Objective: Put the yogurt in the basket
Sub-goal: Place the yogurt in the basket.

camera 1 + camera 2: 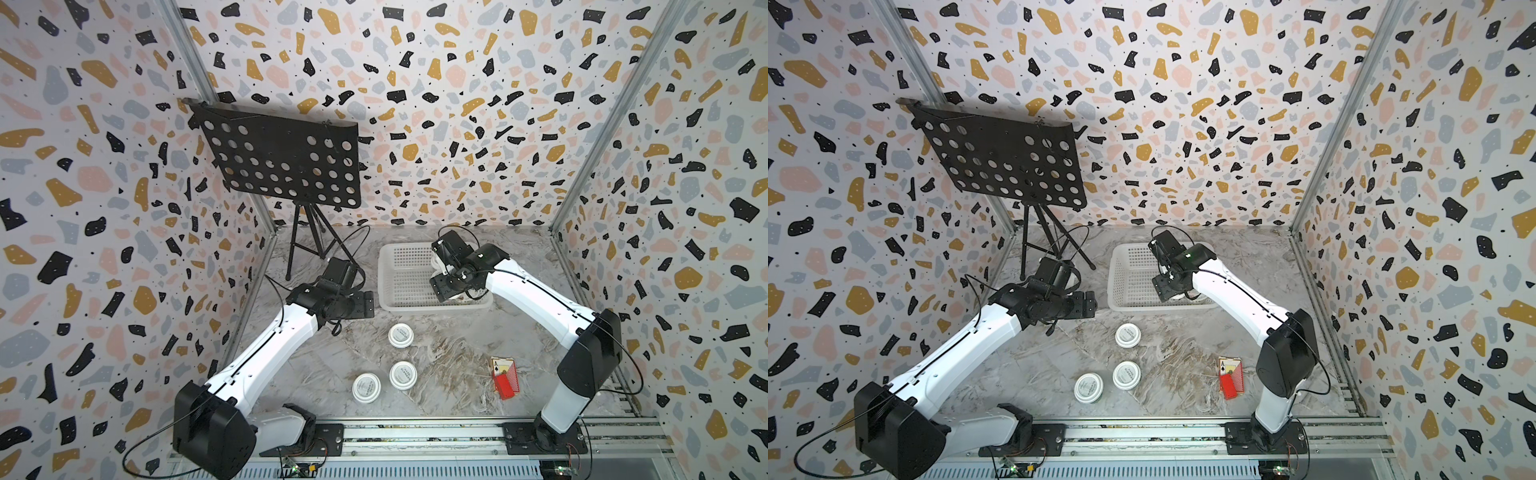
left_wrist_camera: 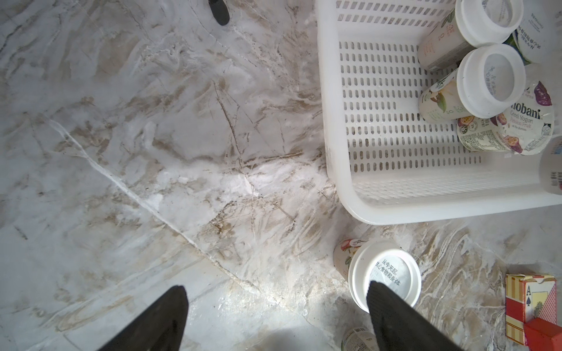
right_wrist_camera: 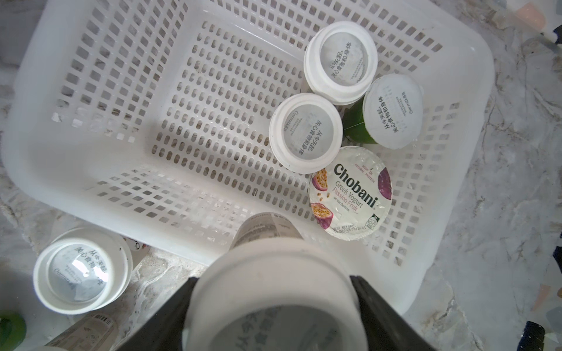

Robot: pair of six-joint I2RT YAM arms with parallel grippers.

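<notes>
- right gripper (image 3: 272,281): found clamped on the held cup (image 3: 273,307), a white yogurt cup; one black finger is pressed against each side of it, just below the lid.
- held cup: the lid is turned toward the wrist camera and the base is pointed at the basket (image 1: 401,274). it is positioned over the basket's near wall, close to the chobani cup (image 3: 349,193). whether it touches the basket cannot be told.
- basket contents: four cups are noted, grouped at the end on the right arm's side. two white-lidded cups (image 3: 340,62) (image 3: 305,132) are set lids up, just beside each other. the green-sided cup (image 3: 392,111) is tilted against them. the chobani cup is set foil lid up.
- table (image 1: 449,357): three loose cups are recorded outside the basket, lids up. one (image 1: 401,335) is near the basket's near wall. two (image 1: 403,375) (image 1: 366,387) are side by side, nearer the arm bases.
- left gripper (image 2: 276,288): fingers are spread with nothing between them. it is held over the marble beside the basket's near corner. in the left wrist view one fingertip is seen across the lid of the nearest loose cup; contact cannot be confirmed.
- red card box (image 1: 505,376): noted on the table near the right arm, well apart from the cups.
- music stand (image 1: 278,162): noted at the far corner on the left arm's side.
</notes>
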